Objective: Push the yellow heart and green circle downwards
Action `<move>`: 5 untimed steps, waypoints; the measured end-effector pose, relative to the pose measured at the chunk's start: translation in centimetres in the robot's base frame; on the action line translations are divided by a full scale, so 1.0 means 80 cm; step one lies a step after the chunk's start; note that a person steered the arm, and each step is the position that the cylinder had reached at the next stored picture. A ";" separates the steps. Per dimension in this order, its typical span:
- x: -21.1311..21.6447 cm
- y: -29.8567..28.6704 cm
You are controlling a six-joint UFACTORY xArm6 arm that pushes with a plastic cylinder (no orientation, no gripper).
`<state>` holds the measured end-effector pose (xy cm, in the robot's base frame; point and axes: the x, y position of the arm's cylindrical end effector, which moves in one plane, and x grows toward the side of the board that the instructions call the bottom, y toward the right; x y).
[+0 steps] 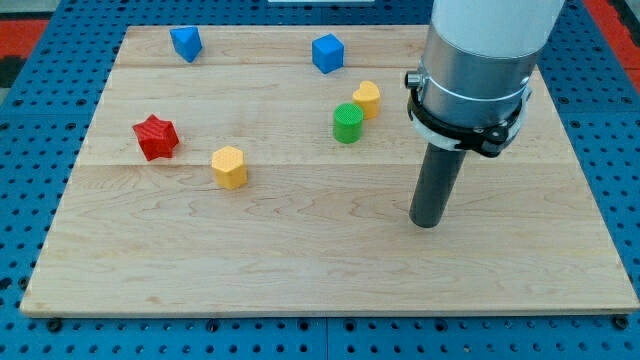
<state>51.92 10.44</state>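
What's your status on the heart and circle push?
My tip below-right of both blocks, touching neither. Yellow heart and green circle adjacent, unpushed. Nothing in the way.

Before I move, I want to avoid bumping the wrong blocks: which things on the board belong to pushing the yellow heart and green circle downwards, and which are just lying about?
For the job:
yellow heart
green circle, touching the heart
my tip, below and to the view's right of both

Just lying about:
yellow hexagon
red star
blue cube
blue block at the view's top left

green circle [347, 123], yellow heart [366, 98], red star [156, 137], pale wooden board [300, 250]
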 end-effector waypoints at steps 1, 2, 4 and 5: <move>-0.034 -0.026; -0.075 -0.076; -0.184 -0.149; -0.225 -0.124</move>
<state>33.94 0.52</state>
